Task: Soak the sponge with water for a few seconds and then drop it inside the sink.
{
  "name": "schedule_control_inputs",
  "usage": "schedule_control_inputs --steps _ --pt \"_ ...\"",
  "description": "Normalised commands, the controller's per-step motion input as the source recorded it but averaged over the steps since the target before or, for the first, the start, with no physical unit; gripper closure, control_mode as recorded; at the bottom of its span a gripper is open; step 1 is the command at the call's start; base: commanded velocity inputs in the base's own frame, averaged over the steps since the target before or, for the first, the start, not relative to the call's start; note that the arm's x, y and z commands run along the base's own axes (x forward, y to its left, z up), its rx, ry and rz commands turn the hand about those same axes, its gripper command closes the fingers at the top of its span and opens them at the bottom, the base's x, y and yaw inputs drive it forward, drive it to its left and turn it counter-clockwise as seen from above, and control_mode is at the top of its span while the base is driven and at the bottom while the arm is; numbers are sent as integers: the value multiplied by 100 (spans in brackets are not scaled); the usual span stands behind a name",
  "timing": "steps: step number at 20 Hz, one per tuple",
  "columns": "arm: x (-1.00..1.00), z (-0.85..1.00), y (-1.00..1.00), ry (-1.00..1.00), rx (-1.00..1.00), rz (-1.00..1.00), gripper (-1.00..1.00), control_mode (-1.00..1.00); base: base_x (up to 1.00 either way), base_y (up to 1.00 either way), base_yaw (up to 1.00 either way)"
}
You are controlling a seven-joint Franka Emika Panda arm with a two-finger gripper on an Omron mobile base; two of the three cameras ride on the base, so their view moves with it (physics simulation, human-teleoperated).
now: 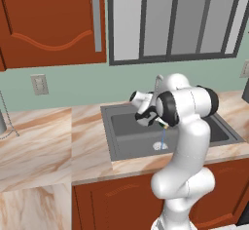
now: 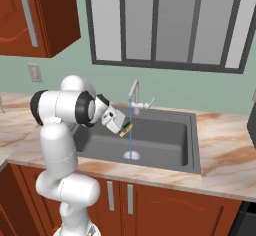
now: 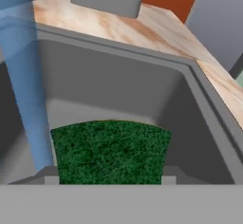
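Note:
My gripper (image 2: 124, 128) is shut on the sponge (image 2: 126, 128), a small green and yellow block, held above the sink (image 2: 165, 142). In the hand view the green sponge (image 3: 111, 152) fills the space between my fingertips (image 3: 47, 175). The water (image 2: 130, 127) falls as a thin light-blue stream from the faucet (image 2: 134, 91) to the drain (image 2: 131, 155). The sponge sits right beside the stream, touching or nearly touching it. From the left base view the water (image 1: 162, 136) drops just below my gripper (image 1: 163, 124) onto the drain (image 1: 160, 146).
Marble counter (image 1: 39, 141) spreads to the left of the sink and counter (image 2: 225, 152) to its right. Red-brown wall cabinets (image 1: 48, 19) hang above the left counter. A window (image 2: 165, 22) sits behind the faucet. A wall outlet (image 1: 39, 84) is on the green wall.

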Motion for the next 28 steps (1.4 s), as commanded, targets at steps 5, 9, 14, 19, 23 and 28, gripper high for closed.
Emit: schedule_control_inputs --steps 5,9,14,19,23,28 --pt "22 -16 0 0 0 0 100 -100 0 0 0" --pt "21 -9 0 0 0 -1 100 -100 0 0 0" --pt "29 -10 -9 0 0 -1 100 -100 0 0 0" --pt "16 -5 -11 0 0 -1 100 -100 0 0 0" --pt "-5 0 0 0 0 -2 100 -100 0 0 0" --pt "0 0 0 0 0 0 100 -100 0 0 0"
